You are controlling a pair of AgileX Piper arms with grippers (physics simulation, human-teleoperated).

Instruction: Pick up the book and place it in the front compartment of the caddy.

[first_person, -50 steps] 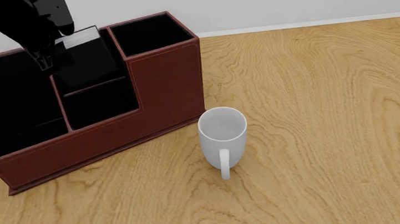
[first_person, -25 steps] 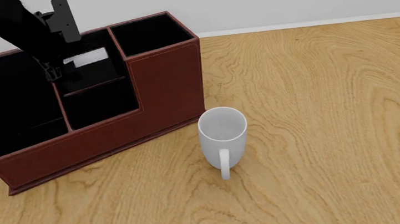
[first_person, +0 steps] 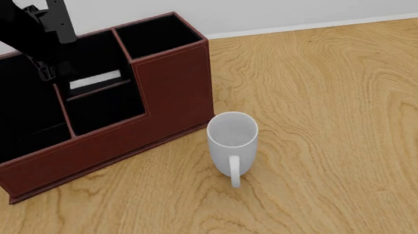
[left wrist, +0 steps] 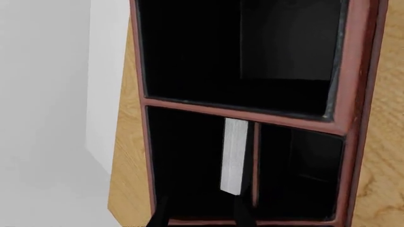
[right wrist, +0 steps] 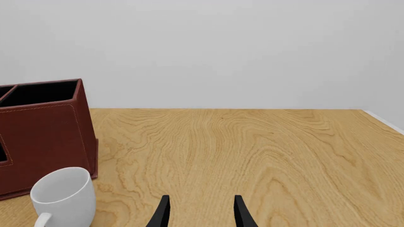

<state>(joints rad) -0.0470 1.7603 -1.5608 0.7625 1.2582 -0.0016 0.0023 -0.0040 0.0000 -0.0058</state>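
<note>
My workspace is a light wooden table (first_person: 331, 92) with bold swirling grain. Toward its far left corner sits the reddish-brown caddy (first_person: 168, 101), its back close to the far edge. A white mug (first_person: 232, 139) stands just beside the caddy's near right corner, handle toward the near edge.

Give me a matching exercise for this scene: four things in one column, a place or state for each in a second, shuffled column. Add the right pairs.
Things:
1. book
2. white mug
3. left hand
4. right hand

Places or states:
A. open over bare wood
B. standing on the table beside the caddy
C. open above the caddy
D. down inside a caddy compartment

Pairs: 1-D, 2-B, 3-C, 4-A
</note>
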